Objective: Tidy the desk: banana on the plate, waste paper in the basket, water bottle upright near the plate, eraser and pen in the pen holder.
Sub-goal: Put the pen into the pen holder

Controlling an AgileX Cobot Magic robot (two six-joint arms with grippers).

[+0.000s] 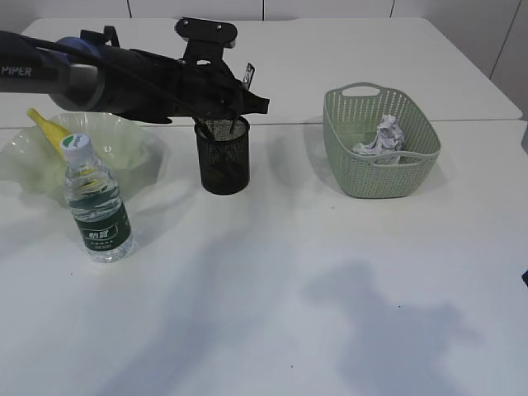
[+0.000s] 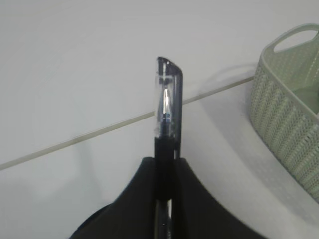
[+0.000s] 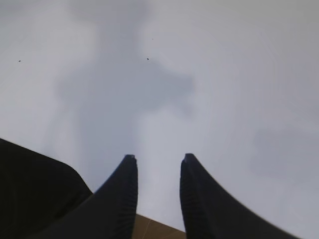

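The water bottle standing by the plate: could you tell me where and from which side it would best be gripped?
Probably around the labelled mid-body of the water bottle, coming in level from its right or front. It stands upright, the body is round and wider than the cap, the table there is bare, and the plate sits just behind it.

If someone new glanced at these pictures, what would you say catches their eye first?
Probably the black arm stretching in from the left, its left gripper shut on a pen above the mesh pen holder. Next, the upright water bottle in front, and the green basket holding crumpled paper.
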